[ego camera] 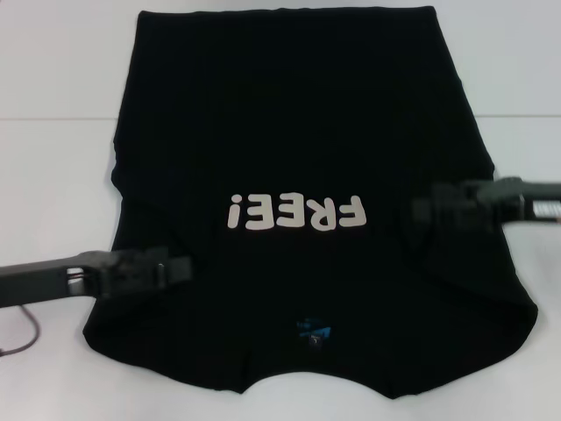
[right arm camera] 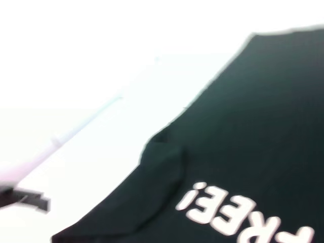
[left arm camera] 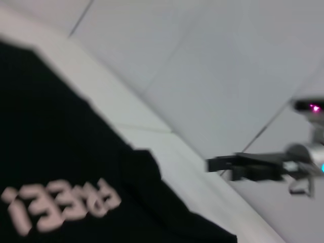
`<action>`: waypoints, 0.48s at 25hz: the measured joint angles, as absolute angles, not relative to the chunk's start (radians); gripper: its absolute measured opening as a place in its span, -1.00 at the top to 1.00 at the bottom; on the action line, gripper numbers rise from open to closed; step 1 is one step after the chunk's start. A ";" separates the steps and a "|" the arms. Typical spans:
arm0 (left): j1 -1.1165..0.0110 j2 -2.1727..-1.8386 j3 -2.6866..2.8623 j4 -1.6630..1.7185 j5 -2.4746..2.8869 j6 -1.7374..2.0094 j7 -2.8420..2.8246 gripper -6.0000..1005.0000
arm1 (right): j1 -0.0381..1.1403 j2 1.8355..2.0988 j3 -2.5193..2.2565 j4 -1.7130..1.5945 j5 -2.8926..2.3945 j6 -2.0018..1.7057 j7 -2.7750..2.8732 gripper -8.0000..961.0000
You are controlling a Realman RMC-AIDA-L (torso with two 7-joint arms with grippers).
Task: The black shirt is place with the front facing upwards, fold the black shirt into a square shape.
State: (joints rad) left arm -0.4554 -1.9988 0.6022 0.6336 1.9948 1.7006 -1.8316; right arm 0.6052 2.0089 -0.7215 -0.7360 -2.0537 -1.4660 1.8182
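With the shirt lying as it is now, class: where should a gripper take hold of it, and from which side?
Probably at the side edges. The black shirt lies flat on the table, front up, sleeves already tucked in. The left gripper suits the left edge, the right gripper the right edge, each coming in low from its own side to pinch the doubled cloth.

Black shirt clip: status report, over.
Left end effector over the shirt's left side, right end effector over its right. Black shirt flat, lettering up, sleeves tucked in. Nothing in the way.
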 joint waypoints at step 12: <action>-0.501 -1.933 0.602 0.837 2.405 1.686 -2.381 -0.88 | 0.440 2.082 -0.717 -0.664 -2.010 -1.530 1.296 -0.59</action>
